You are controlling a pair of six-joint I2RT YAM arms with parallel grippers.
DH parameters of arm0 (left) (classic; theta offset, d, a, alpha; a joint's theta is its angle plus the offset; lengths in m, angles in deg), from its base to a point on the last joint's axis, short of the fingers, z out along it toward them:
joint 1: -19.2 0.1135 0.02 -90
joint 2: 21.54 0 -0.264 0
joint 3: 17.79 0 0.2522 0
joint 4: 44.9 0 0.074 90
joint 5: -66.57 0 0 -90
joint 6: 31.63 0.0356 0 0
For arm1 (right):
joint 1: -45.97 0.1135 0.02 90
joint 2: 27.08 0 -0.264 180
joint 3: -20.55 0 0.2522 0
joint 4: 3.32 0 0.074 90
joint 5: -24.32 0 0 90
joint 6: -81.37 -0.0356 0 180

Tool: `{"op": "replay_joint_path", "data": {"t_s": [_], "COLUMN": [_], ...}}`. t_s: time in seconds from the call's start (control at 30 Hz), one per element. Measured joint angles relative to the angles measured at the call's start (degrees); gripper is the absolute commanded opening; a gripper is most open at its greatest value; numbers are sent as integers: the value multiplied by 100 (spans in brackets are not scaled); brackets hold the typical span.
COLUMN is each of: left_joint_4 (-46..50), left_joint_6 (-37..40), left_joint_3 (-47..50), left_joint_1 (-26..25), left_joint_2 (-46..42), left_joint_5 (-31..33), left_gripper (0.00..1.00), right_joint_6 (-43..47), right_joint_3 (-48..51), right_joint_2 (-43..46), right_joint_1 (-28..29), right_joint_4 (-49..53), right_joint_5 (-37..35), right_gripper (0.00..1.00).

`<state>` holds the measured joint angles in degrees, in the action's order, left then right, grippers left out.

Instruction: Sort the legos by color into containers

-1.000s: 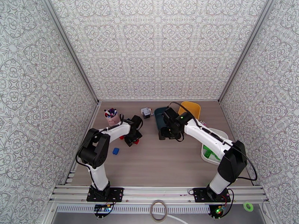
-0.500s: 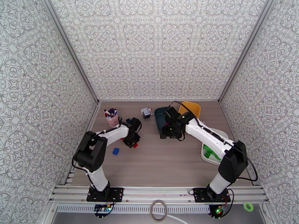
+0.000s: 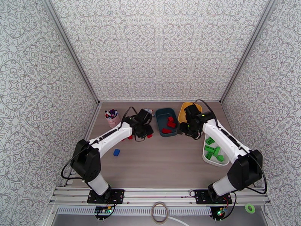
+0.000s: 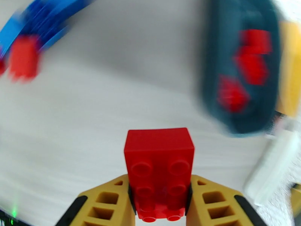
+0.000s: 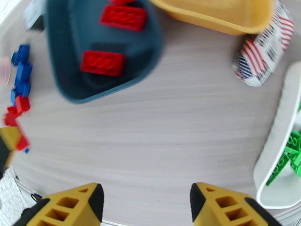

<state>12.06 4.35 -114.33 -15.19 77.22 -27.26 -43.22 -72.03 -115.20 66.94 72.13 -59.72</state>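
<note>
From above, the left gripper [image 3: 145,129] hangs just left of the teal tub [image 3: 158,118], which holds red bricks [image 3: 171,121]. The right gripper [image 3: 190,129] sits between that tub and the white tub [image 3: 207,162], where green bricks [image 3: 212,151] lie. The yellow tub [image 3: 187,107] stands behind. One blue brick [image 3: 116,151] lies alone on open wood, and the near middle of the table is bare. A pink cup [image 3: 113,119] stands near the left wall.

The left wrist view shows the left gripper [image 4: 160,185] pinching a red brick [image 4: 160,162], studs toward the lens, above the table. The blurred teal tub [image 4: 218,72] is to the right and blue bricks [image 4: 49,19] are at upper left.

In the right wrist view, the right gripper [image 5: 145,196] is spread wide over bare wood. A striped object [image 5: 263,53] in red and white lies just beside the yellow tub [image 5: 210,12]; its print is unreadable.
</note>
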Motion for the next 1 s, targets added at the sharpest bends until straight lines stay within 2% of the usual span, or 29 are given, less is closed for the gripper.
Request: {"op": "replay_joint_path", "data": {"t_s": [0.13, 0.23, 0.3, 0.33, 0.37, 0.47, 0.57, 0.73, 0.83, 1.0], "left_joint_4": [-149, -197, -203, -197, -195, -201, -164, -28, 44, 385], "left_joint_6": [302, 446, 533, 560, 601, 649, 651, 763, 870, 953], "left_joint_3": [-907, -1547, -1950, -2144, -2315, -2747, -3067, -3158, -2830, -1858], "left_joint_1": [-13, -13, -11, -11, -11, -4, 0, -13, -52, -109], "left_joint_2": [610, 1191, 1585, 1786, 1956, 2417, 2706, 2662, 2262, 1005], "left_joint_5": [-348, -553, -647, -693, -719, -815, -850, -752, -468, 166], "left_gripper": [35, 42, 50, 56, 67, 81, 82, 82, 82, 83], "right_joint_6": [-133, -212, -238, -251, -254, -245, -170, 35, 136, 192], "right_joint_3": [96, 120, 188, 223, 254, 280, 280, 297, 302, 308], "right_joint_2": [68, 173, 308, 382, 450, 608, 704, 837, 977, 1038], "right_joint_1": [-201, -260, -271, -271, -271, -273, -284, -299, -299, -227], "right_joint_4": [164, 227, 240, 245, 249, 317, 374, 356, 275, 114], "right_joint_5": [-4, -107, -129, -133, -136, -170, -153, 109, 315, 636], "right_gripper": [67, 69, 69, 69, 69, 68, 68, 70, 68, 66]}}
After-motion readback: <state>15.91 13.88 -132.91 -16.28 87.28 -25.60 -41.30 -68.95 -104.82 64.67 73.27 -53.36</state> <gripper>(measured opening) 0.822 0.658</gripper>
